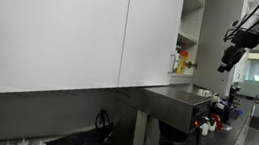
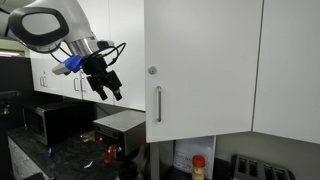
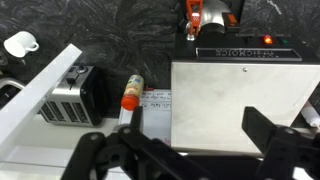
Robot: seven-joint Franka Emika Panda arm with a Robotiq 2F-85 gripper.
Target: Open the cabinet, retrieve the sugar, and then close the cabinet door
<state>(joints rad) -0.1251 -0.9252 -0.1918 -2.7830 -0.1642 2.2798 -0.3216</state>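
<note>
The white upper cabinet (image 1: 188, 38) shows an open section with shelves, and colourful bottles (image 1: 178, 61) stand on one shelf. I cannot make out the sugar jar in any view. A plain white panel (image 1: 152, 35) stands next to the opening; I cannot tell whether it is the cabinet door. My gripper (image 1: 230, 58) hangs in the air beside the opening, apart from it, open and empty. It also shows in the other exterior view (image 2: 108, 88) in front of white wall cabinets (image 2: 55, 75). In the wrist view the open jaws (image 3: 195, 135) look down on a steel machine top (image 3: 235, 100).
A steel coffee machine (image 1: 181, 105) stands on the dark counter below the cabinet. A big near white front with a long handle (image 2: 157, 103) fills the right. On the counter are a bottle with an orange cap (image 3: 131, 95), a toaster (image 3: 70, 95) and a white cup (image 3: 22, 43).
</note>
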